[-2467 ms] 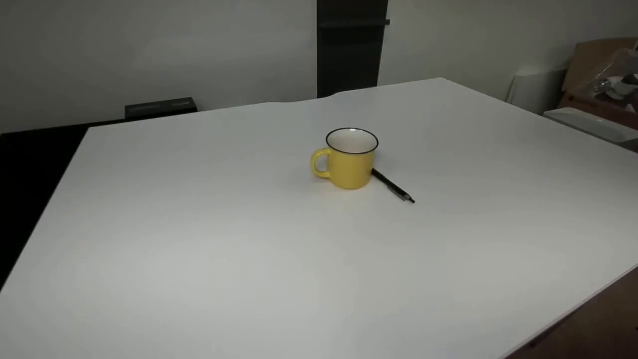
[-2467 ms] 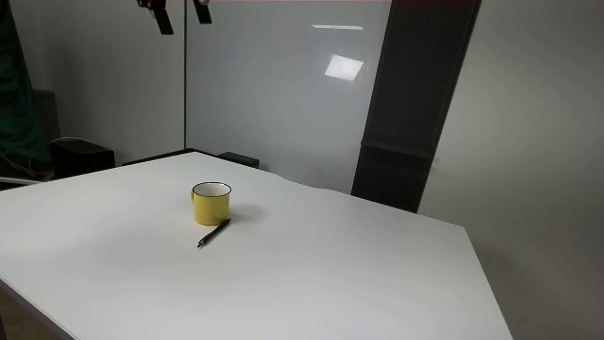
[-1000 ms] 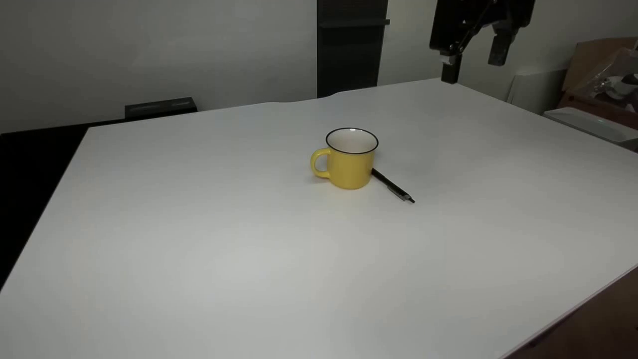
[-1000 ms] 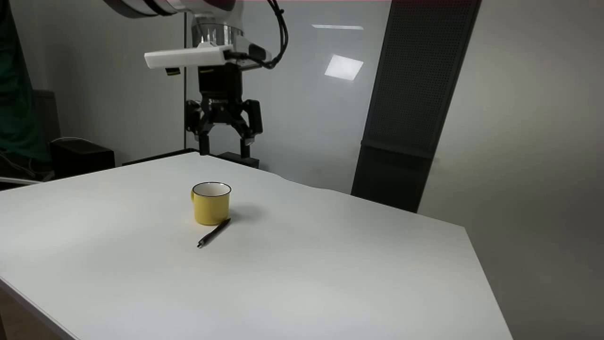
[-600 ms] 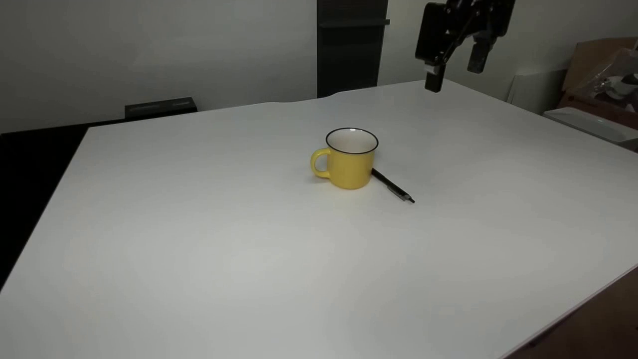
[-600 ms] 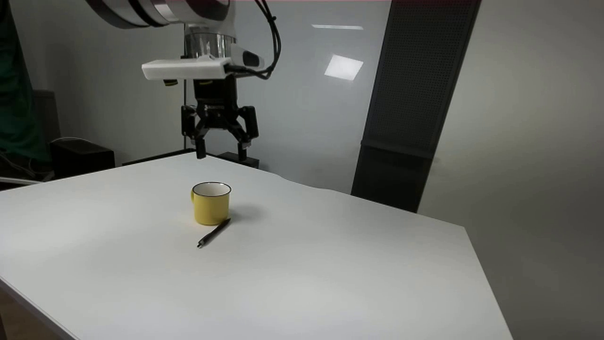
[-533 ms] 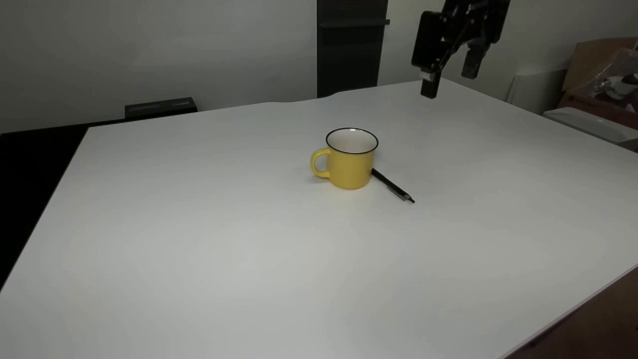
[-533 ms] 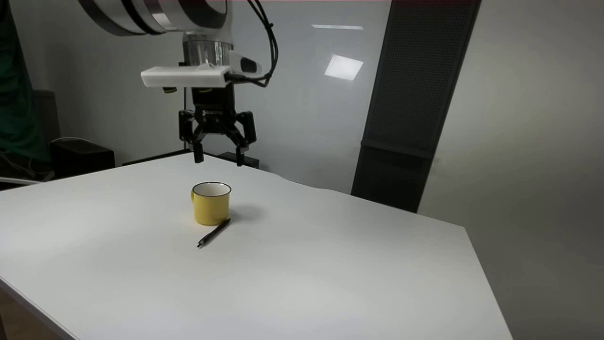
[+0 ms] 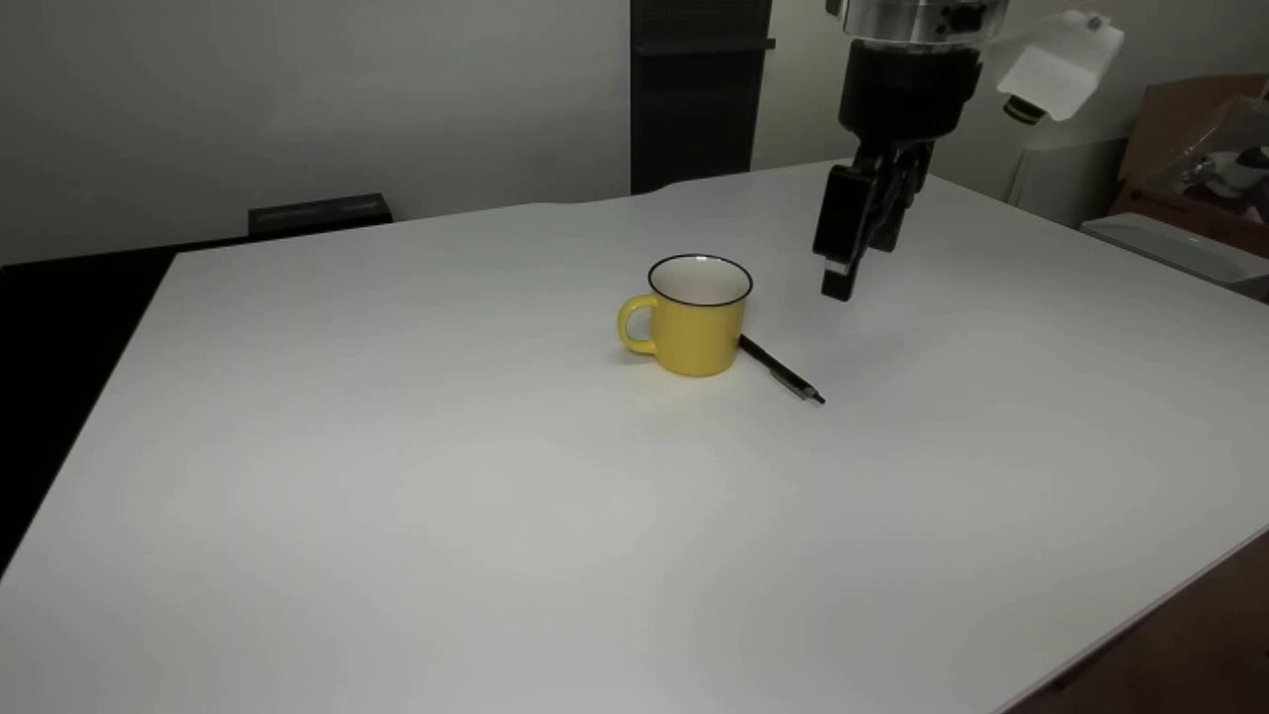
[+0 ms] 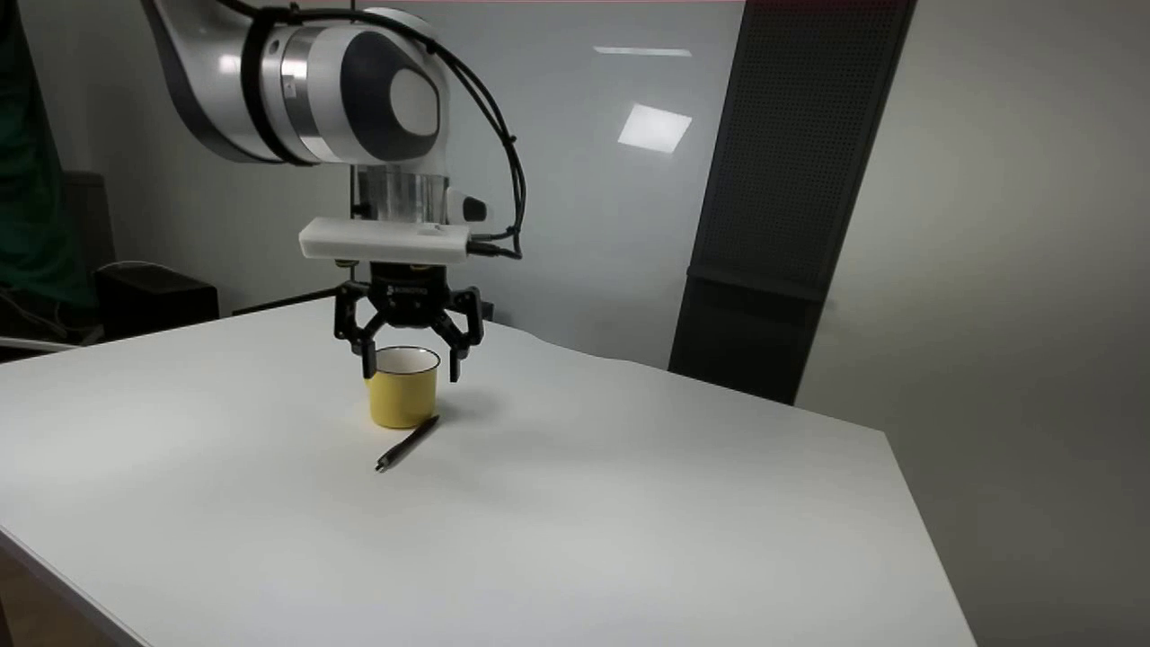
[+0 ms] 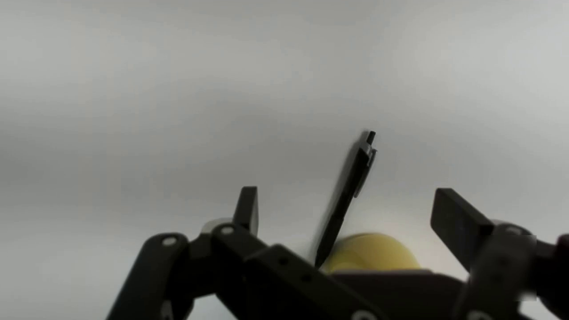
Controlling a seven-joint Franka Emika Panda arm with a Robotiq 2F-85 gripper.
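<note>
Free room surrounds the pen except beside the mug.

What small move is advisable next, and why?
Probably lower the open tool a little toward the pen, at its clip end: the empty jaws hang above the table, and that end points away from the yellow mug, beside which the other end lies.

White tabletop: yellow mug upright, black pen just beside.
</note>
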